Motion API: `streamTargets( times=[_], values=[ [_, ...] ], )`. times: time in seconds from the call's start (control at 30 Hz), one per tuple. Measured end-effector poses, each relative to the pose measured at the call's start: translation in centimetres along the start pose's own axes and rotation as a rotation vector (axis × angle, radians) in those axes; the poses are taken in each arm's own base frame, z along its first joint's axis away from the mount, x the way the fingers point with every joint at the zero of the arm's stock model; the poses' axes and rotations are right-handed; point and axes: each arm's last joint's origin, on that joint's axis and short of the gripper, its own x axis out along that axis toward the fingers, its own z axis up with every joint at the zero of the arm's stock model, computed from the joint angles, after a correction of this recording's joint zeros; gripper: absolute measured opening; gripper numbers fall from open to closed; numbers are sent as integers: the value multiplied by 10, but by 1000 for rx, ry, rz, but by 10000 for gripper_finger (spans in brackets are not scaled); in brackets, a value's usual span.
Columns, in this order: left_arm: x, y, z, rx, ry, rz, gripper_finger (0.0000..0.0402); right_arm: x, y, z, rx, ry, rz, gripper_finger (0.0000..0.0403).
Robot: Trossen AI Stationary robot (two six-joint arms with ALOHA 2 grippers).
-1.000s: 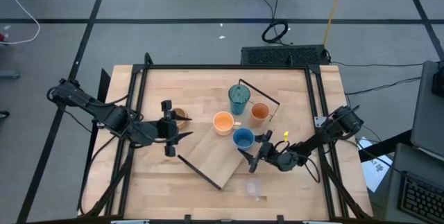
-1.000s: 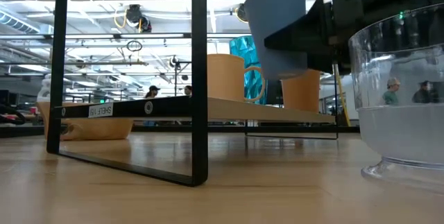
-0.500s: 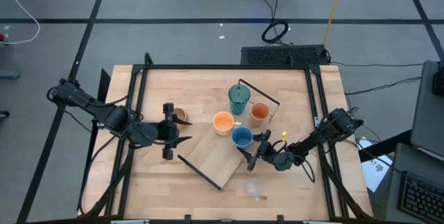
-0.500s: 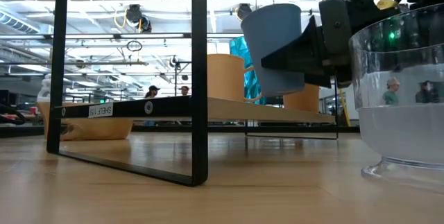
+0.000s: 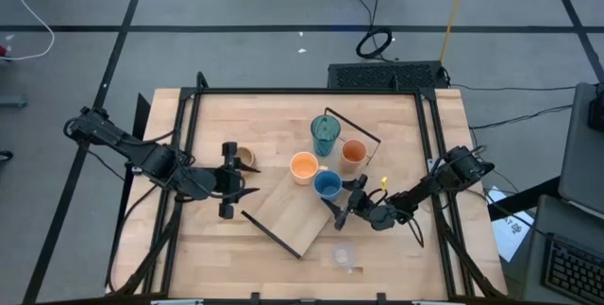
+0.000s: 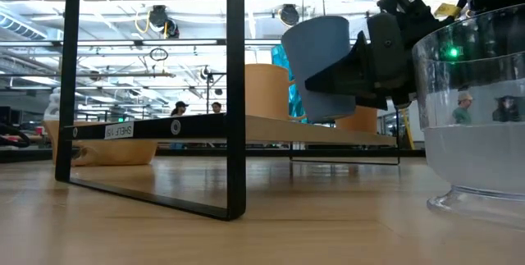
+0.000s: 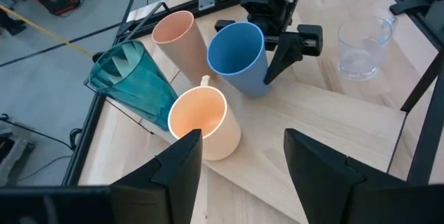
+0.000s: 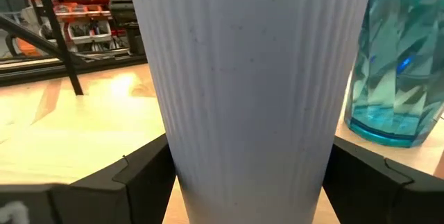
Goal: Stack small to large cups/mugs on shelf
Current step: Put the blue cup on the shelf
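Observation:
The light-wood shelf [image 5: 288, 215] lies slantwise in the table's middle. On it stand the teal tumbler [image 5: 325, 133], an orange cup [image 5: 353, 152] and an orange handled mug [image 5: 304, 166]. My right gripper [image 5: 343, 199] is shut on the small blue cup [image 5: 327, 185], low over the shelf's near-right side. My left gripper [image 7: 239, 161] hangs open above the table left of the shelf, beside the tan mug [image 5: 243, 157]. The clear cup [image 5: 344, 255] stands on the table near the front edge. My right gripper pinches the blue cup's ribbed lower wall [image 8: 208, 148] between its two fingers, one on each side. The fingers [image 6: 349, 72] come in about level from the table's right. The cup leans, mouth up, its base [image 6: 316, 117] at board height; whether it touches the shelf I cannot tell.
Black metal rails [image 6: 236, 93] rise at the shelf's ends, one close to the teal tumbler. Black frame bars [image 5: 184, 154] run along the table's sides. Bare wood shows on the shelf's near-left half [image 5: 278, 220].
My right gripper has come down with the blue cup and shifted a little toward the far-left, nearer the orange mug. The cup has sunk from well above the board to board height, still leaning. My left gripper has shifted slightly toward the near side.

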Motion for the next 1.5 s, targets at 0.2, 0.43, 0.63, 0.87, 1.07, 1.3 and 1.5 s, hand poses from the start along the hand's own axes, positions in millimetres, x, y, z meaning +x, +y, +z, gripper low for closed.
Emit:
streamTargets(
  times=[0.2,0.43,0.63,0.87,1.07,1.3,1.5],
  values=[
    [0,0,0,-1,0,0,207,1,0,-2,7,15,13,301],
    [0,0,0,-4,0,0,207,1,-1,-3,-8,24,12,302],
    [0,0,0,-5,0,0,207,1,-1,-4,-12,29,10,302],
    [0,0,0,-7,4,-1,207,1,-1,-4,-11,29,10,313],
    [0,0,0,-11,4,-10,207,1,-1,-3,-8,27,11,349],
    [0,0,0,-13,4,-14,207,0,0,-2,-14,25,15,356],
    [0,-1,0,-15,5,-17,207,-8,4,12,-31,-3,16,357]
  ],
)
